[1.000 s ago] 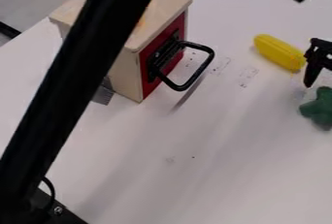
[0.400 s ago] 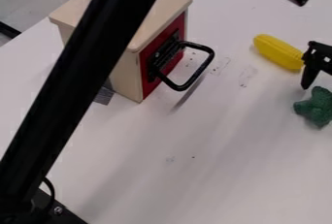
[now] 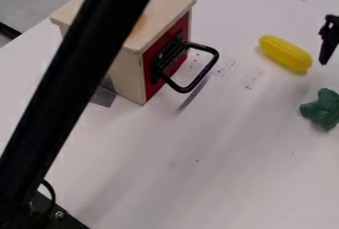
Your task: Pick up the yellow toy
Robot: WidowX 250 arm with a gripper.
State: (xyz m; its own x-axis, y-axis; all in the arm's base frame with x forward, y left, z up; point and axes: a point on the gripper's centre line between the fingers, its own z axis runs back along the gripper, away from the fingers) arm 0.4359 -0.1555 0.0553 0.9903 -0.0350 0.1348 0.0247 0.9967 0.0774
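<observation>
At the right edge of the camera view hangs the black gripper (image 3: 328, 39), partly cut off by the frame. Just left of it, the yellow toy (image 3: 285, 53), long and ridged like an ear of corn, lies on the white table (image 3: 225, 173). A small strip of table shows between the toy's lower right end and the gripper's visible finger tip. The toy is not held.
Below the gripper lies a green toy (image 3: 322, 108). A wooden box (image 3: 130, 44) with a red front and a black handle (image 3: 199, 76) stands at upper left. A black arm-like bar (image 3: 66, 84) crosses the left side.
The gripper has moved up and slightly right, away from the green toy. Earlier, the green toy shifted slightly left. The yellow toy stays in place.
</observation>
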